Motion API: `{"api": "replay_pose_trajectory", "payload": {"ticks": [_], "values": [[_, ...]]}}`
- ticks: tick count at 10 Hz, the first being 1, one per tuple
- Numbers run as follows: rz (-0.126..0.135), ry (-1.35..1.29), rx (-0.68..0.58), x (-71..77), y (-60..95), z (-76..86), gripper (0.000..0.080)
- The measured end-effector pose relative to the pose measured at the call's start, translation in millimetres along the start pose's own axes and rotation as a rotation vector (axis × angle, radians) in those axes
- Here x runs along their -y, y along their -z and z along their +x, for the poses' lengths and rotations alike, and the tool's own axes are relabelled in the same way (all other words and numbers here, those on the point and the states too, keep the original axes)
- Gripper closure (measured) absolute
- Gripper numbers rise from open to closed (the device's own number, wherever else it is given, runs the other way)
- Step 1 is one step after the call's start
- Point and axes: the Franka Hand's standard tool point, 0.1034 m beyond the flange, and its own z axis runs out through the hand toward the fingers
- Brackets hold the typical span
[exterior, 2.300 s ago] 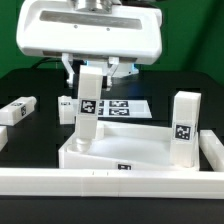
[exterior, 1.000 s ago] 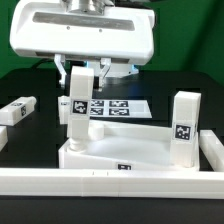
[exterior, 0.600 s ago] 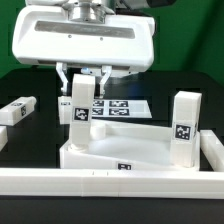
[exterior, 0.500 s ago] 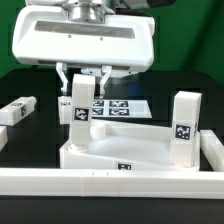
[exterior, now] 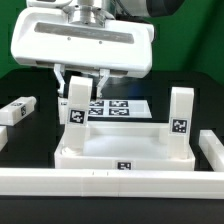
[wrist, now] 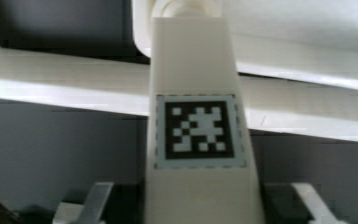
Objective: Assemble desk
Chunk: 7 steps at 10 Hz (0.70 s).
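The desk slab lies flat on the table with two white legs standing in it. One leg stands in its corner on the exterior view's left, and another leg in its corner on the right. My gripper straddles the top of the left leg. In the wrist view that leg fills the middle with its tag showing. My gripper is closed there: both fingers press on the leg's sides. A loose leg lies at the far left.
The marker board lies flat behind the slab. A long white border rail runs along the front, and another rail stands at the exterior view's right.
The slab was askew and now sits square to the front rail; the left leg still leans. The gripper has shifted slightly to the exterior view's left and its fingers are closed on the leg.
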Motion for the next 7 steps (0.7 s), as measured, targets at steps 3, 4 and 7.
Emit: {"api": "replay_pose_trajectory", "payload": {"ticks": [3,4,7], "values": [[0.001,-0.001,0.002,-0.2,-0.2,-0.3,0.0342],[0.001,-0.001,0.002,-0.3,-0.2,-0.3,0.0196],[0.002,-0.001,0.002,0.0,0.5,0.4,0.0152]]}}
